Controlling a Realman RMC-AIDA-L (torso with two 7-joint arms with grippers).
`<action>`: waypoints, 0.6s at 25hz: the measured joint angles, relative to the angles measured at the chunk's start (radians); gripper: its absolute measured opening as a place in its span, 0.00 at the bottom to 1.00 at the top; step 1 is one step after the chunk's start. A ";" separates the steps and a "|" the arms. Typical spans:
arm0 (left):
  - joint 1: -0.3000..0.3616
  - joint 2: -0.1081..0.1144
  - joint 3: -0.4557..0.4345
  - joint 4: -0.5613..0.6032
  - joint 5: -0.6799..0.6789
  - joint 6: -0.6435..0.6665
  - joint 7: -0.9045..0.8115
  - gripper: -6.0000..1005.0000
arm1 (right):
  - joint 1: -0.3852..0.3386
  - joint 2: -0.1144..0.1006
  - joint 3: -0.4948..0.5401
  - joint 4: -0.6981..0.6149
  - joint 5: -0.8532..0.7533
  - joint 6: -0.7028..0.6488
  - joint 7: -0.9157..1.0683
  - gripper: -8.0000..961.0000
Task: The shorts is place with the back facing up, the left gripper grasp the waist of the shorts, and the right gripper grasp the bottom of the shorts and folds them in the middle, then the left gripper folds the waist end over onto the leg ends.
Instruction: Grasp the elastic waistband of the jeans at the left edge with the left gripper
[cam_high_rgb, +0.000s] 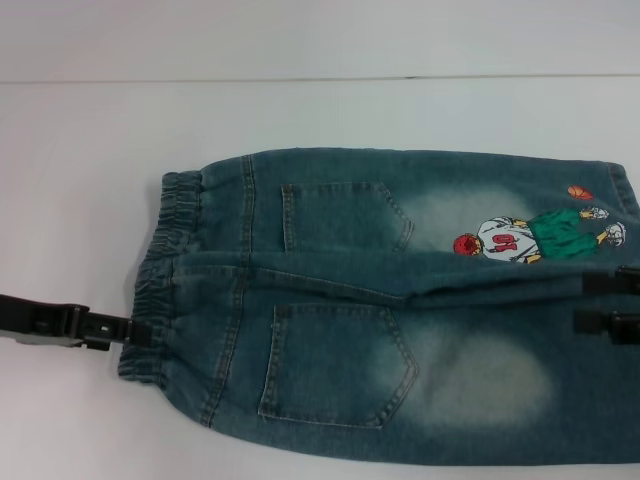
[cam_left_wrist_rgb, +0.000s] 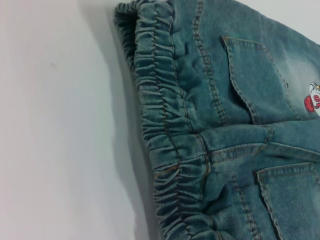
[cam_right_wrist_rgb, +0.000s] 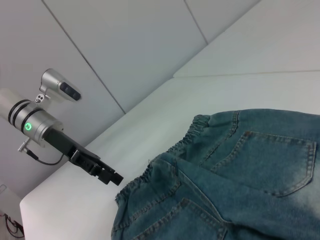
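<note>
On the white table (cam_high_rgb: 80, 150) the shorts (cam_high_rgb: 400, 330) lie flat with the back side up, so both back pockets show. One pocket (cam_high_rgb: 345, 215) is on the far half and the other pocket (cam_high_rgb: 335, 365) is on the near half. The waist of the shorts (cam_high_rgb: 160, 280) is the bumpy, gathered band at the robot's left end. The bottom of the shorts (cam_high_rgb: 625, 190) is at the robot's right end, close to the cartoon basketball player (cam_high_rgb: 530, 235) with the green shorts and the small orange ball. Pale faded patches sit past each pocket. A raised fold runs down the middle between the two legs. The left gripper (cam_high_rgb: 135, 330) comes in from the left side, low over the table, and its tip is right at the edge of the waist band, on the near half. The side view from the other arm shows its fingers (cam_right_wrist_rgb: 107, 175) just beside the band, but they are wide open and not pinching the cloth. Its silver wrist has a little green light (cam_right_wrist_rgb: 28, 126). The right gripper (cam_high_rgb: 610, 300) pokes in from the right edge, with two dark fingers set apart, one above the other, over the middle of the leg ends. I cannot tell if it touches the denim. The left arm's own camera shows the gathered band up close, lying on the table.
</note>
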 joint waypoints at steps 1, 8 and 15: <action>-0.003 0.001 0.000 -0.006 0.006 -0.001 -0.001 0.81 | 0.000 0.000 0.000 0.000 0.000 0.000 0.000 0.98; -0.019 0.008 -0.002 -0.037 0.043 -0.006 -0.013 0.81 | 0.001 0.000 0.003 0.000 0.000 0.001 -0.002 0.98; -0.027 0.010 0.001 -0.054 0.055 -0.016 -0.021 0.81 | 0.003 0.000 0.002 0.002 0.000 0.001 -0.003 0.99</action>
